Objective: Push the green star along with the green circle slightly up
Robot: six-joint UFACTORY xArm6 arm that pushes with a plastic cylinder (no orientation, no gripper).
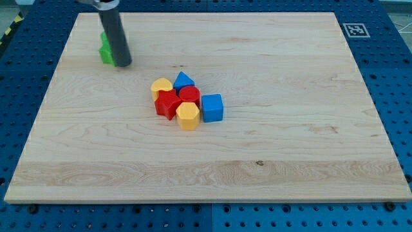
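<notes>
My tip (123, 64) touches green blocks (104, 51), shapes hidden behind rod, toward the view's upper left of red star (167, 105) cluster on bench (270, 148). No fingers visible.

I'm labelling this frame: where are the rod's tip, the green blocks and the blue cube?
My tip (123, 64): camera view, rod's very end.
Green blocks (105, 53): camera view, visible left side, shapes hidden behind rod.
Blue cube (212, 108): camera view, front face.

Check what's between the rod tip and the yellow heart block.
Nothing: in the camera view, only bare wooden board lies between my tip, beside the green blocks, and the yellow heart.
</notes>
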